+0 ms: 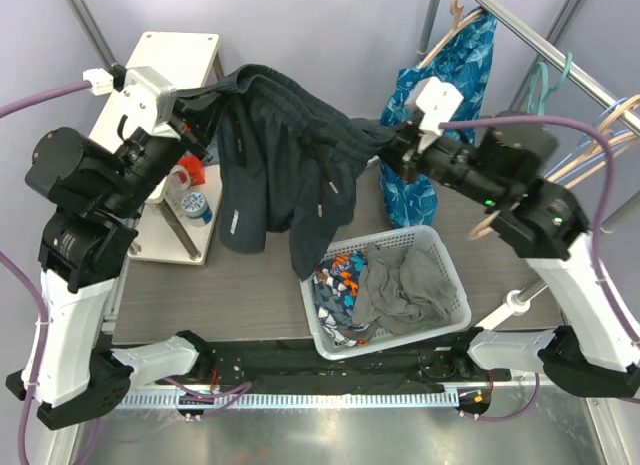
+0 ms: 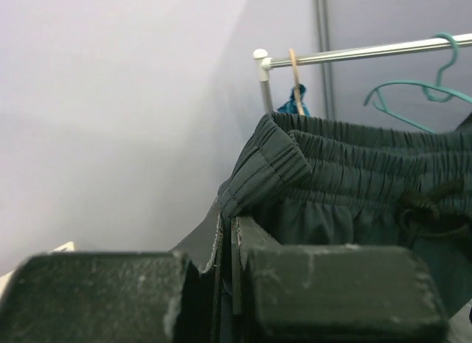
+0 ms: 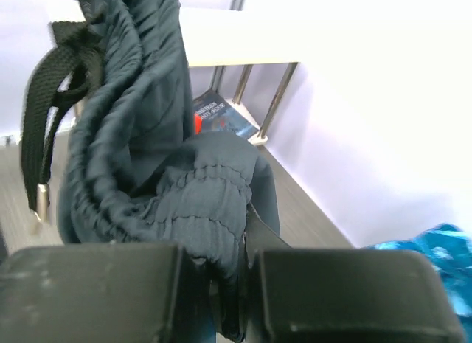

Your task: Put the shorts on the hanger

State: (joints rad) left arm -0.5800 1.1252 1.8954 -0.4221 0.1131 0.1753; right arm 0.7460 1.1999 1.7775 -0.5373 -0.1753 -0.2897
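The dark navy shorts [image 1: 275, 155] hang stretched by the waistband between my two grippers, above the table, legs dangling. My left gripper [image 1: 205, 110] is shut on one waistband end [image 2: 354, 173], with fabric pinched between its fingers around [image 2: 227, 232]. My right gripper [image 1: 385, 145] is shut on the other bunched waistband end [image 3: 147, 136], gripping around [image 3: 243, 240]; the black drawstring [image 3: 44, 122] dangles. A light beige hanger [image 1: 447, 35] hooks on the rail behind; its hook also shows in the left wrist view [image 2: 295, 74]. A blue leaf-patterned garment [image 1: 455, 75] hangs under it.
A white basket [image 1: 440, 245] at the table front holds a grey cloth [image 1: 400, 280] and a colourful garment [image 1: 335, 285]. The metal rail [image 1: 540, 40] carries a teal hanger [image 1: 545, 80] and pale-blue wire hangers [image 1: 600, 135]. A beige curved piece [image 1: 486, 227] shows under my right forearm. A side shelf [image 1: 185, 45] stands left.
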